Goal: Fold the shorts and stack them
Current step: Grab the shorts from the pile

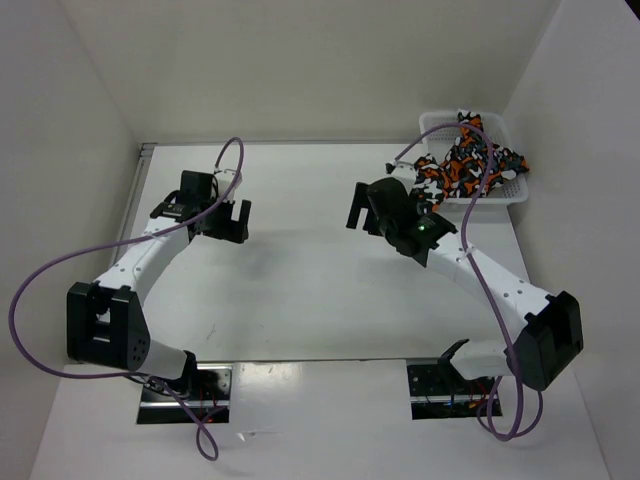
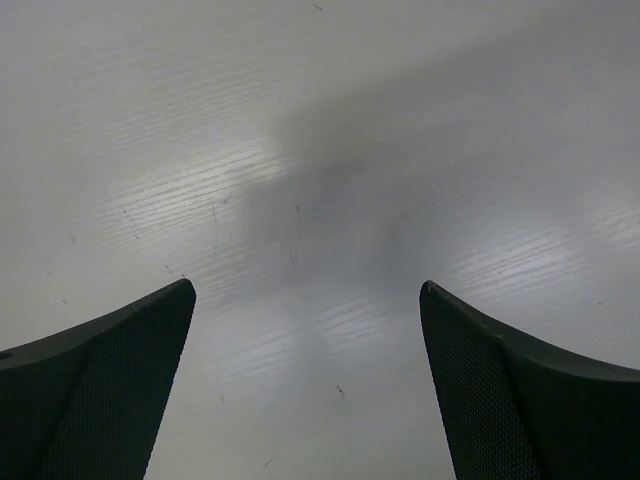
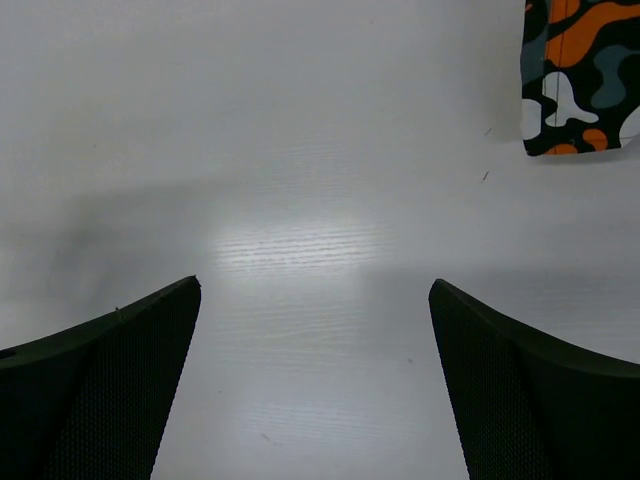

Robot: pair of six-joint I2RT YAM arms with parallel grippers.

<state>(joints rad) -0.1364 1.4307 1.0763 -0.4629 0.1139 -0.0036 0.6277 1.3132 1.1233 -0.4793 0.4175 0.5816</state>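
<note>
Shorts (image 1: 456, 165) bunched in basket (image 1: 436, 124), spilling leftward

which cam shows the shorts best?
Top external: the shorts lie heaped in the white basket at the far right, partly spilling out. Right wrist catches only one printed corner at its frame edge; left wrist shows none.

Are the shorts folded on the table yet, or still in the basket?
Not folded: the shorts lie crumpled in the basket, one end spilling over its rim.
</note>
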